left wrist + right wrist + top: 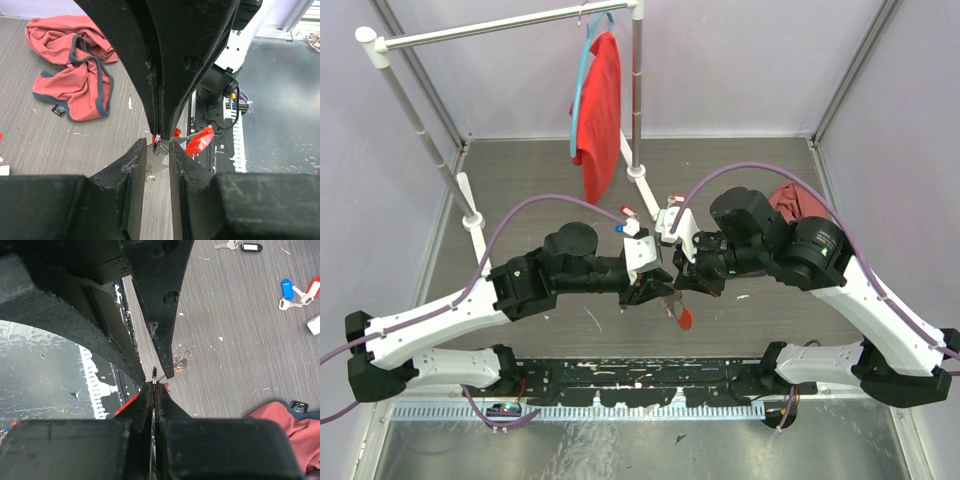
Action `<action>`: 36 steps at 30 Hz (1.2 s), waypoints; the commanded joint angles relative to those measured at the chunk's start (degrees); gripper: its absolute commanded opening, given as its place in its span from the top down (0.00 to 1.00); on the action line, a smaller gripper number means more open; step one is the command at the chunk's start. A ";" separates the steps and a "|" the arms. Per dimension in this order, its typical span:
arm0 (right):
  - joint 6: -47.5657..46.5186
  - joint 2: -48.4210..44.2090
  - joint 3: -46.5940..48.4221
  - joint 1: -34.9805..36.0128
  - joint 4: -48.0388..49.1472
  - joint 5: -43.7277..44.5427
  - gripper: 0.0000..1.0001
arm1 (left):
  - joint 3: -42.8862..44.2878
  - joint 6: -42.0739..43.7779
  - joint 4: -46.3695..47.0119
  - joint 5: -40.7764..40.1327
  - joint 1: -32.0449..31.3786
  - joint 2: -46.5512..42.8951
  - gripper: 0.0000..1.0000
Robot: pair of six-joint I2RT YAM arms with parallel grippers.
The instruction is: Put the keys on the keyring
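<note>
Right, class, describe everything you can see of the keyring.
The keyring is a narrow, glossy red plastic piece joined to a thin silvery metal loop. The shut right gripper pinches the metal end, so the red piece dangles below it. The left gripper, open, flanks the metal without clearly touching.

red keyring (200,141), blue key tag (286,288), pink cloth (70,70)

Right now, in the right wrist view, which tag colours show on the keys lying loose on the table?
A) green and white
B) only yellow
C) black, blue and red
C: the right wrist view shows a black-tagged key, a blue-tagged key and a red-tagged key lying on the table; no green or white tag shows there.
</note>
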 commanded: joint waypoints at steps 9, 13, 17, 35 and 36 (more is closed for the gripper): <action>-0.34 -1.94 0.10 0.12 5.35 -2.18 0.99 | 2.93 -0.47 0.41 2.08 -0.14 0.74 0.81; -0.05 -2.32 -0.40 0.11 6.44 -1.89 0.99 | 2.90 -0.99 0.73 2.30 -0.19 0.86 0.97; 1.67 -3.48 -0.80 0.14 8.57 -0.20 0.96 | 2.50 -1.88 1.08 1.58 -0.24 0.57 1.00; 42.98 -25.53 -22.53 0.19 33.70 16.03 0.59 | -10.89 -13.86 20.14 -4.42 -0.22 -8.46 1.00; 44.90 -26.15 -23.69 0.19 34.53 15.68 0.59 | -11.05 -14.02 20.51 -4.51 -0.19 -8.71 1.00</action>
